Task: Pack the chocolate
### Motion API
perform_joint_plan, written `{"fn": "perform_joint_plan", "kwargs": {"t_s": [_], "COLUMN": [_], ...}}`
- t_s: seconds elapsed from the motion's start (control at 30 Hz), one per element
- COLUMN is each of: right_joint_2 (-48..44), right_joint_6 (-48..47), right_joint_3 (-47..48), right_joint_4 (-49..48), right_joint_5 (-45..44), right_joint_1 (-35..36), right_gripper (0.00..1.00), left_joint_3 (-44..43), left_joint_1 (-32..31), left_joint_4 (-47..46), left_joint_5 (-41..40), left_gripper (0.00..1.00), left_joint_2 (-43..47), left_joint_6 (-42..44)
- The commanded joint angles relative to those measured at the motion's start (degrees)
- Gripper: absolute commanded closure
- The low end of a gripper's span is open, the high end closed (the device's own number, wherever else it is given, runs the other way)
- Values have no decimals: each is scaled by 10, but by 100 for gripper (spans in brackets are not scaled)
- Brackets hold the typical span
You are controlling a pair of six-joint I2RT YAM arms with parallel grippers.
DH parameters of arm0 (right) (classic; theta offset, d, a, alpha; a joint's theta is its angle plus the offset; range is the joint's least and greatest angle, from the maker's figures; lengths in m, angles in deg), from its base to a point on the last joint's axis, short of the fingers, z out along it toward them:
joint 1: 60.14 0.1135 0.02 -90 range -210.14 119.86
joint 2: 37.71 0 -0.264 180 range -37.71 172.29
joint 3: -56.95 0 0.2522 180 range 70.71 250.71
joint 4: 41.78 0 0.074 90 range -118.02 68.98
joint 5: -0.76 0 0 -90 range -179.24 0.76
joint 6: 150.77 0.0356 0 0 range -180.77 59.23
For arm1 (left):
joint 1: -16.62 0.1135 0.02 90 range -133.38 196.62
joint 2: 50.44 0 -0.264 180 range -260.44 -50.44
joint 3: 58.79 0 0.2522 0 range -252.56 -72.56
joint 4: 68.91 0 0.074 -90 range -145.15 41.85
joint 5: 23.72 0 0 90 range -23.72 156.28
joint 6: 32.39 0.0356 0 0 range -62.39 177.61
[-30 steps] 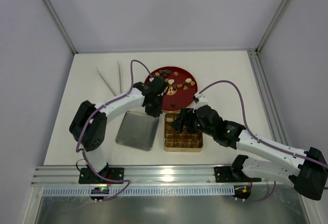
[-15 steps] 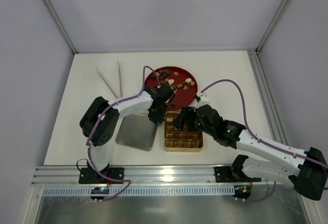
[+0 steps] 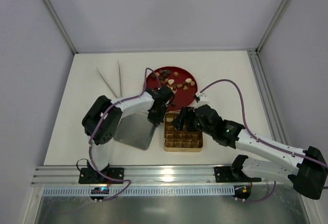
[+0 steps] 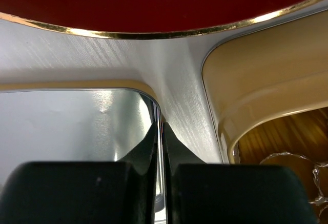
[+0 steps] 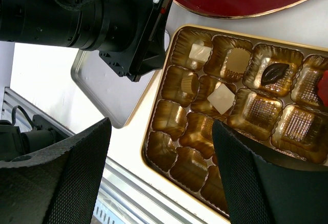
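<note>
**Chocolate** [image 3: 177, 84]: most of the small brown, caramel and cream pieces are held on the red plate [image 3: 154, 78] at the far middle of the counter [image 3: 230, 75]. A few are seated in the far cells of the gold tin [image 3: 182, 146]; among them a cream square [image 5: 221, 97] and a dark leaf-shaped piece [image 5: 275, 73] are seen in the right wrist view. The remaining visible cells are shown bare.

**Gold tin:** placed just near of the plate, close to it, with a grid of moulded cells.

**Silver lid** [image 3: 132, 130]: located just left of the tin, near the plate's rim.

**Left end effector** [image 3: 155, 119]: positioned between lid and tin. In its wrist view the fingers are pressed together, and the lid's right edge is pinched between the tips [image 4: 160, 129].

**Right end effector** [image 3: 183, 120]: held above the tin's far left part, fingers spread wide, nothing gripped. The tin is framed between the two fingers in its wrist view.

**Two pale thin sticks** [image 3: 107, 81]: laid on the counter to the left of the plate, their near ends close beside the left arm.
</note>
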Motion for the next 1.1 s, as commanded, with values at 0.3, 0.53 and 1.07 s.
{"fn": "perform_joint_plan", "kwargs": {"t_s": [0.3, 0.53, 1.07], "right_joint_2": [49, 111, 209], "right_joint_6": [33, 45, 57], "right_joint_3": [24, 34, 99], "right_joint_4": [-78, -115, -155], "right_joint_5": [15, 16, 28], "right_joint_1": [37, 47, 47], "right_gripper": [20, 20, 26], "left_joint_3": [-73, -99, -111], "left_joint_1": [54, 72, 90], "left_joint_4": [33, 44, 49], "left_joint_5": [65, 109, 163], "left_gripper": [100, 100, 100], "left_joint_2": [38, 49, 87], "left_joint_6": [-50, -68, -88]}}
